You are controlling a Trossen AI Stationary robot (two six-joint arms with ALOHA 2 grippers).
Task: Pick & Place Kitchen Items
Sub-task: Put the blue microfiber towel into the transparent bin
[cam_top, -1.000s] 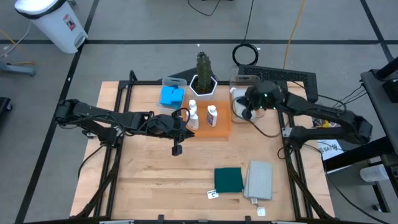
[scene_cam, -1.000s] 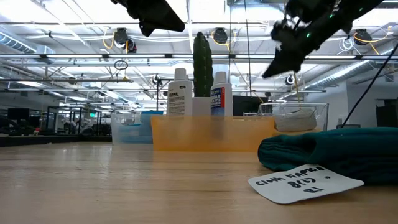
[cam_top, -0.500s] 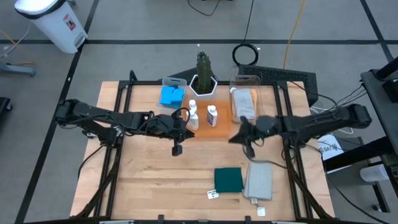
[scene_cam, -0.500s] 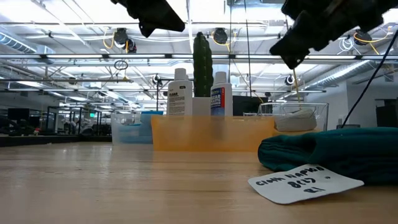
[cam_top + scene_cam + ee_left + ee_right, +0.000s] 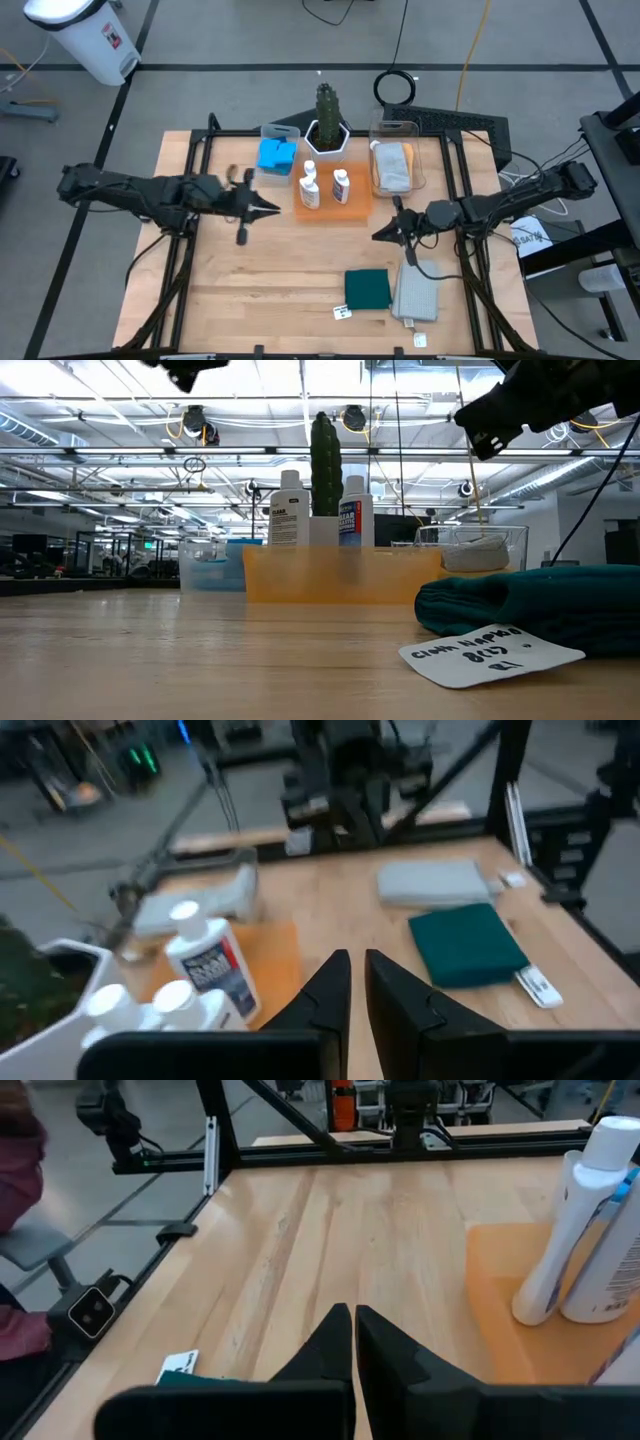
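Three white labelled bottles [image 5: 310,190] [image 5: 342,185] stand upright on the flat orange tray [image 5: 355,212]. Blue sponges [image 5: 277,155] lie in a clear bin. An orange and a grey cloth [image 5: 393,165] lie in the clear bin at the right. A folded dark green cloth [image 5: 368,289] and a folded grey cloth [image 5: 417,290] lie flat near the table's front edge. My left gripper [image 5: 270,209] [image 5: 357,982] hangs shut and empty left of the tray. My right gripper [image 5: 378,236] [image 5: 354,1342] hangs shut and empty right of the tray, above the table.
A cactus in a white hexagonal pot [image 5: 328,128] stands behind the tray. Paper tags [image 5: 342,313] [image 5: 418,340] lie by the two folded cloths. Black frame rails [image 5: 190,200] [image 5: 462,230] run along the table's left and right sides. Bare wood lies at the near left.
My left gripper has drawn back from the bottles toward the table's left edge. My right gripper has swung from over the right bin toward the table's near edge, and now points more level. Both stayed shut.
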